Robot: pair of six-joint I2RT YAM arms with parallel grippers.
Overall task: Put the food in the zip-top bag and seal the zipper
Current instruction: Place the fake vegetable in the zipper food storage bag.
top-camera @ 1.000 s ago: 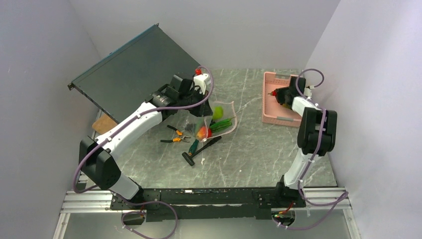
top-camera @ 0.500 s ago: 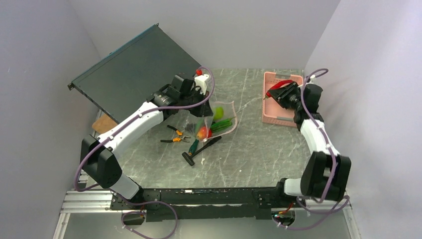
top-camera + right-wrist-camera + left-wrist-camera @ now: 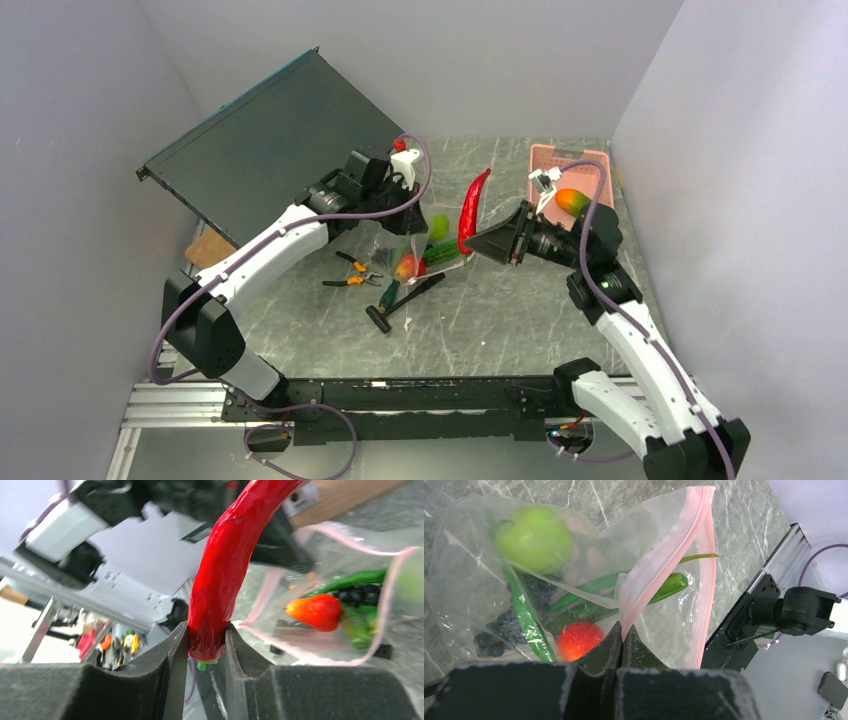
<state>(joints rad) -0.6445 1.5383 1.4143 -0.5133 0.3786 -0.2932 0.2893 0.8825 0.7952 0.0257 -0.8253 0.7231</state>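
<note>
Red chili (image 3: 227, 565), tip out of frame

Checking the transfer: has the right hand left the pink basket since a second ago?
Yes. The right hand, shut on the red chili, has swung left in the top view, away from the pink basket toward the zip-top bag.

The top camera looks down on the table (image 3: 520, 310) from six o'clock, far off. Both wrist cameras sit close, sharing the zip-top bag (image 3: 589, 550); the right apparently faces nine o'clock.
</note>
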